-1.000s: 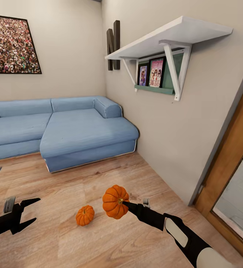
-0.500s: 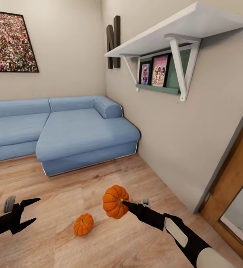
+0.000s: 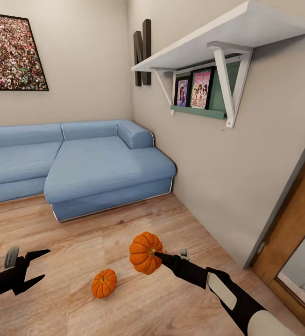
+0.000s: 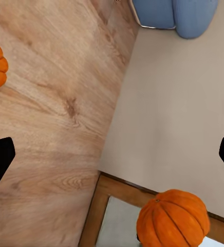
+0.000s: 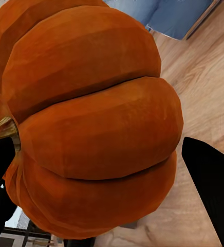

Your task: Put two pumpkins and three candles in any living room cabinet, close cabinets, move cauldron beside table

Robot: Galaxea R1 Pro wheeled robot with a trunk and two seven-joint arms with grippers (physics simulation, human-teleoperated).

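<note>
1 pumpkin up in the right gripper, 1 on the floor.

Nearest me, the right gripper [image 3: 158,255] pinches a pumpkin [image 3: 145,252] clear of the floor, stem toward the fingers; from the right wrist its ribbed body [image 5: 91,123] bulges between the 2 dark fingers [image 5: 212,185], which press on its sides. Out to the side, the left gripper [image 3: 36,266] hangs low with its fingers spread and nothing between them. The 2nd pumpkin [image 3: 104,283] sits on the wood floor [image 3: 96,238], between the 2 grippers and just below the held one, touching neither. Beyond the fingertips stands a blue sofa [image 3: 77,163], with a crowd picture [image 3: 12,51] on the wall above it. A white shelf [image 3: 217,42] juts from the wall on the right gripper's side.
</note>
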